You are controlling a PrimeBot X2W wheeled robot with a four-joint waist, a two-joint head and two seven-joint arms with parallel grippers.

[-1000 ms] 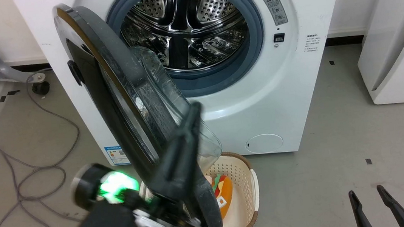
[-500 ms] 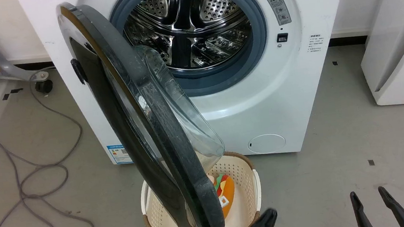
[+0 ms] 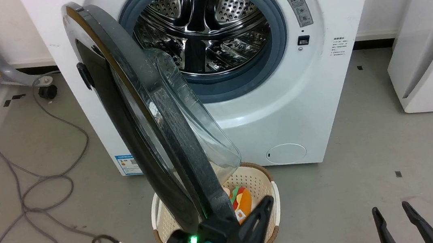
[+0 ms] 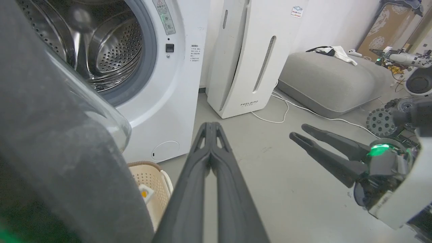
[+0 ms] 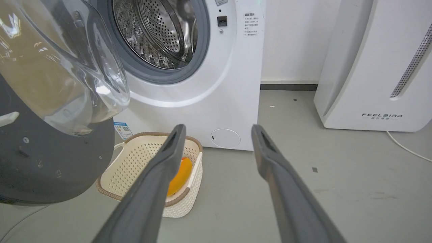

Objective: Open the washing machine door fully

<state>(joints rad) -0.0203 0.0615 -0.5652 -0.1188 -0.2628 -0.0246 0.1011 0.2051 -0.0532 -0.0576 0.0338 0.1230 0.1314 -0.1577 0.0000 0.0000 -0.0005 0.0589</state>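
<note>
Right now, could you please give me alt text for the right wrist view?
The washing machine door hangs swung open at left, its clear glass bowl beside the steel drum of the white machine. Two dark fingers stand open in front, near a cream basket holding something orange on the grey floor.

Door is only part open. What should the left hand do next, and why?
Probably push sideways: move the left hand to the robot's left against the inner face of the washing machine door near its lower rim. The door stands edge-on to the head camera, not swung fully back; the hand is shut, low on that inner side, placed to nudge rather than grip.
</note>
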